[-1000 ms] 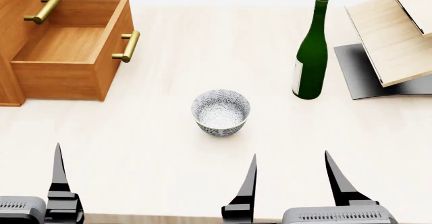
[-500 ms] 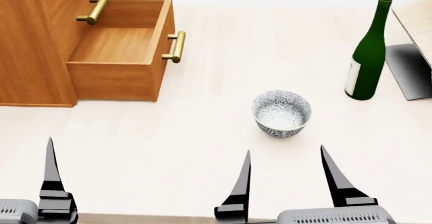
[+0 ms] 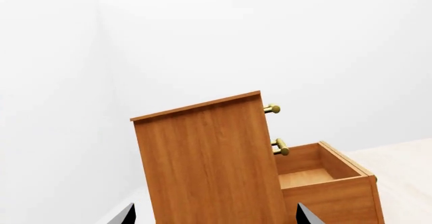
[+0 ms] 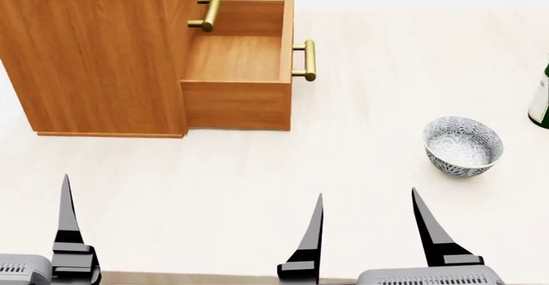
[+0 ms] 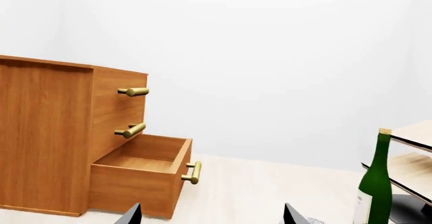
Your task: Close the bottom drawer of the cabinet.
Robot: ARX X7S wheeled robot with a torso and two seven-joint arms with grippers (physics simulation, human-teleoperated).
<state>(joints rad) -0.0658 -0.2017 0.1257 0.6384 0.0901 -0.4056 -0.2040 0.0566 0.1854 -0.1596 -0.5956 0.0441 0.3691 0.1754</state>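
Observation:
The orange-brown cabinet (image 4: 103, 53) stands on the pale table at the far left. Its bottom drawer (image 4: 236, 105) is pulled out to the right and is empty, with its brass bar handle (image 4: 306, 60) on the front. The cabinet (image 5: 47, 133), the drawer (image 5: 135, 183) and the handle (image 5: 193, 172) also show in the right wrist view. The two upper drawers are shut. My right gripper (image 4: 367, 195) is open and empty, near the table's front edge, short of the drawer. My left gripper (image 3: 214, 214) is open and empty, facing the cabinet's side (image 3: 209, 163). One of its fingers (image 4: 67, 220) shows in the head view.
A patterned white bowl (image 4: 463, 145) sits on the table right of the drawer. A green wine bottle (image 5: 373, 188) stands further right, cut off at the head view's edge (image 4: 540, 105). Pale wooden boards (image 5: 415, 153) on a dark base stand beyond it.
The head view has swung left: cabinet, drawer and bowl have shifted right in it, and the bottle is almost out of frame. The drawer stays open. Both grippers stay open.

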